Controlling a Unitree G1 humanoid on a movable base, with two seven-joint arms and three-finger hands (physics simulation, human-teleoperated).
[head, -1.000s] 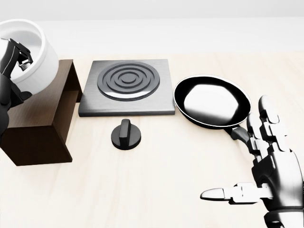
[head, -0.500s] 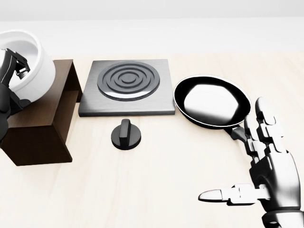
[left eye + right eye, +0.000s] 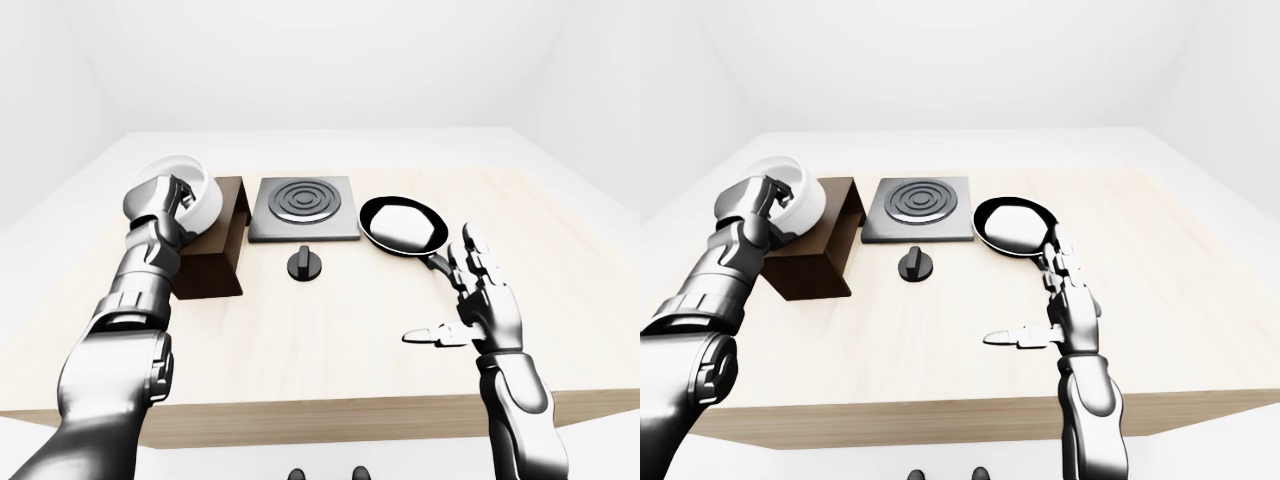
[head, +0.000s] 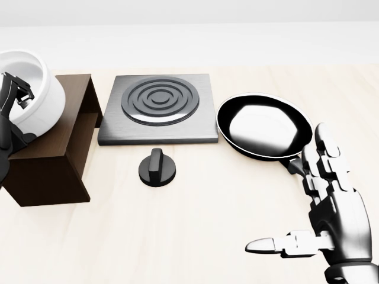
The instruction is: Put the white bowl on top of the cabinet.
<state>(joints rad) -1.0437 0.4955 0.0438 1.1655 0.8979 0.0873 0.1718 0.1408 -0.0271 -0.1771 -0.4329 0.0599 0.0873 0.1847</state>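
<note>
My left hand (image 3: 168, 200) grips the white bowl (image 4: 31, 89) by its rim, tilted over the cabinet (image 4: 50, 151) at the worktop's left edge. Whether it rests there I cannot tell; release remains. My right hand (image 4: 331, 207) hovers spread, idle.

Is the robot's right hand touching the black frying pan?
Apart. In the left-eye view the right hand is open, fingers spread, lower than the black frying pan, with bare wooden tabletop showing between palm and pan; only the handle runs toward its fingertips.
</note>
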